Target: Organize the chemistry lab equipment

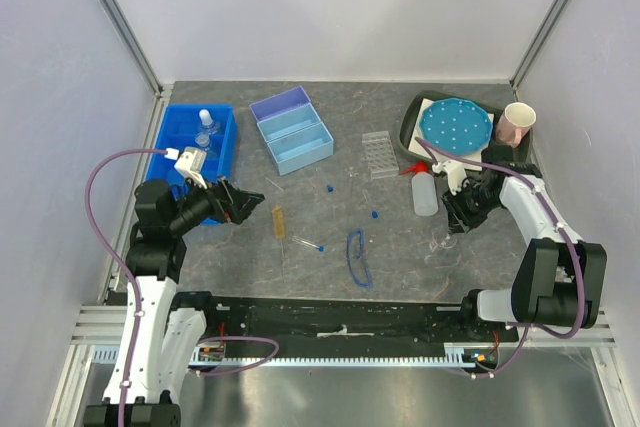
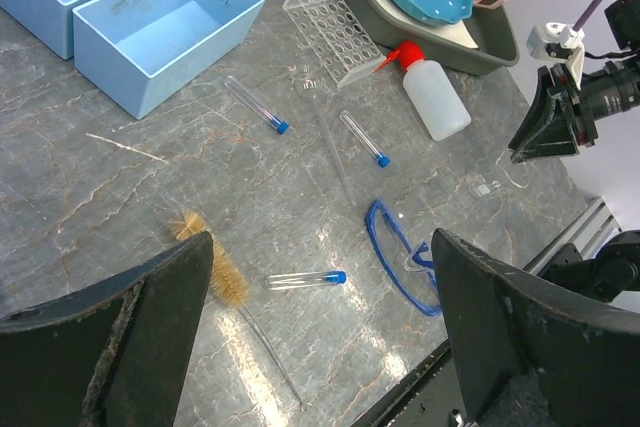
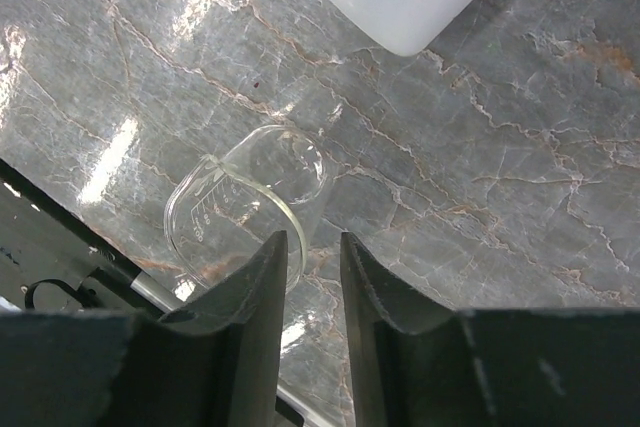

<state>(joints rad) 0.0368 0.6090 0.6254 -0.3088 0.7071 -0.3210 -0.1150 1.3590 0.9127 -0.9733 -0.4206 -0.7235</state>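
A clear glass beaker (image 3: pixel 250 197) lies on its side on the grey table, near the right front (image 1: pixel 443 240). My right gripper (image 3: pixel 313 239) is down at its rim, jaws narrowed with a gap still showing, one finger over the mouth and one outside the wall. The white squeeze bottle (image 1: pixel 425 192) with red nozzle lies just beyond. My left gripper (image 2: pixel 320 237) hovers wide open above a blue-capped tube (image 2: pixel 305 279) and a bristle brush (image 2: pixel 225 272). Blue-rimmed safety glasses (image 2: pixel 400 252) lie to the right of the tube. Two more capped tubes (image 2: pixel 258 105) (image 2: pixel 365 139) lie farther out.
A clear tube rack (image 1: pixel 380 154) stands mid-table beside two light blue boxes (image 1: pixel 292 129). A blue bin (image 1: pixel 165 142) at the left holds small bottles. A dark tray (image 1: pixel 410 127) at the back right carries a dotted blue disc (image 1: pixel 455 127) and a pink cup (image 1: pixel 517 124).
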